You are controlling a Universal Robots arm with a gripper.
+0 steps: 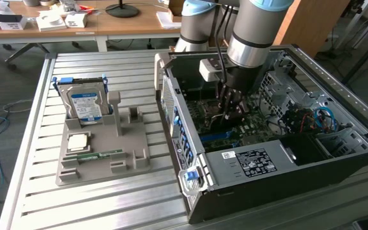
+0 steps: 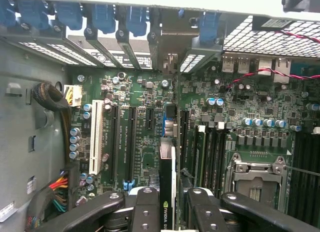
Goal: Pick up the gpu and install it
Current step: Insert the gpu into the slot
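Note:
The gpu [image 2: 167, 167] is a thin dark card seen edge-on, with a green logo near my fingers and its silvery bracket [image 2: 170, 39] reaching the case's rear slot openings. My gripper [image 2: 169, 209] is shut on it, one black finger [image 2: 145, 207] on each side. The card stands upright over the green motherboard [image 2: 145, 117], in line with a slot between the black expansion slots [image 2: 131, 142] and the memory slots [image 2: 210, 152]. In the exterior view the gripper [image 1: 230, 109] is down inside the open computer case [image 1: 254, 163]; I cannot tell whether the card touches its slot.
A white slot [image 2: 95, 137] and cable bundles [image 2: 60, 187] lie beside the card; the processor socket [image 2: 257, 174] lies on the other side. On the slatted table a grey holder [image 1: 132, 158] carries a hard drive [image 1: 85, 105], a processor chip [image 1: 77, 142] and a green memory stick [image 1: 94, 155].

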